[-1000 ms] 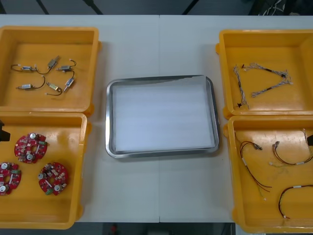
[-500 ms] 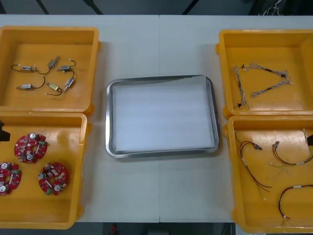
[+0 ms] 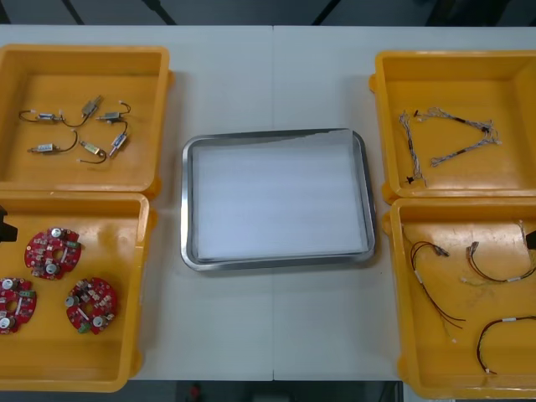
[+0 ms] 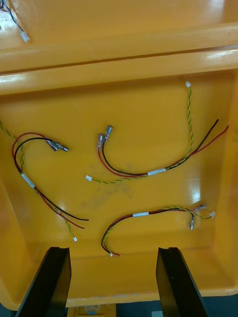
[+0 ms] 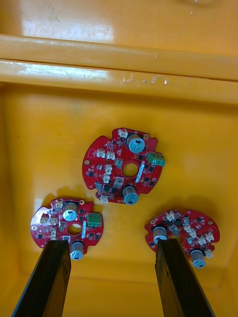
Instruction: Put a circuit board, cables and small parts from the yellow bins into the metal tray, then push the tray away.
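Front view: tray [image 3: 189, 209] sits mid-table, white inside, between the two bin pairs and apart from all four. Three boards [image 3: 52, 253] lie flat in the near-left bin [image 3: 142, 268], none touching another. Small parts [image 3: 79, 134] are scattered in the far-left bin [image 3: 84, 52]. Twisted cables [image 3: 448, 138] are in the far-right bin [image 3: 381, 126], and red and black cables [image 3: 435, 285] are in the near-right bin [image 3: 398, 293]. The table [image 3: 276, 335] is light.

Left wrist view: left gripper [image 5: 113, 245] is over the near-left bin, fingers [image 5: 54, 277] spread wide, nothing between them. One board [image 5: 124, 166] lies beyond the fingertips, roughly midway between them. The second board [image 5: 67, 226] and third board [image 5: 184, 237] each sit at a fingertip, edges overlapped by it. Can't tell whether there is contact.

Right wrist view: right gripper [image 4: 113, 252] is over the near-right bin, fingers [image 4: 57, 282] also wide, holding nothing. Three red and black cables with white sleeves lie loose on the bin floor beyond the fingertips, thin yellow-green twisted strands running alongside them. The nearest cable [image 4: 148, 214] sits just past the gap between the fingers, clear of both.
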### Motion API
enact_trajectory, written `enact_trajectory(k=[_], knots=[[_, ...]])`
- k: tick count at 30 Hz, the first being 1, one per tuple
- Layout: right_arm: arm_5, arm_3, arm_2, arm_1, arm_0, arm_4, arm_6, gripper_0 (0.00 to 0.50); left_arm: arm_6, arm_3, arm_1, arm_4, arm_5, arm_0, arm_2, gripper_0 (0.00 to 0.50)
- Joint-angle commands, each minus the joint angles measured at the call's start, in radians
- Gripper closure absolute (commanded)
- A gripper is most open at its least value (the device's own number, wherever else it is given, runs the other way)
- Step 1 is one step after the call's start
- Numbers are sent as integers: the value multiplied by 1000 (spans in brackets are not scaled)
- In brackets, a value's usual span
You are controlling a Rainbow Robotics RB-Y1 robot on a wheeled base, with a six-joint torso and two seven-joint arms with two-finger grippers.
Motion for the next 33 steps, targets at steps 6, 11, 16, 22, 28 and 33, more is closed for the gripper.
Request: enact_trajectory(k=[6,11,16,22,28,33], knots=[[6,-26,-31,-44,12,-7,-6,0,-60,-2,35,-9,-9,10,23,0],[6,-26,-31,-44,12,-7,-6,0,-60,-2,35,-9,-9,10,23,0],[6,-26,-31,-44,12,-7,-6,0,-60,-2,35,-9,-9,10,23,0],[6,-26,-31,-44,12,-7,-6,0,-60,-2,35,-9,-9,10,23,0],[6,-26,-31,-44,12,-7,-6,0,-60,-2,35,-9,-9,10,23,0],[6,-26,-31,-44,12,-7,-6,0,-60,-2,35,-9,-9,10,23,0]])
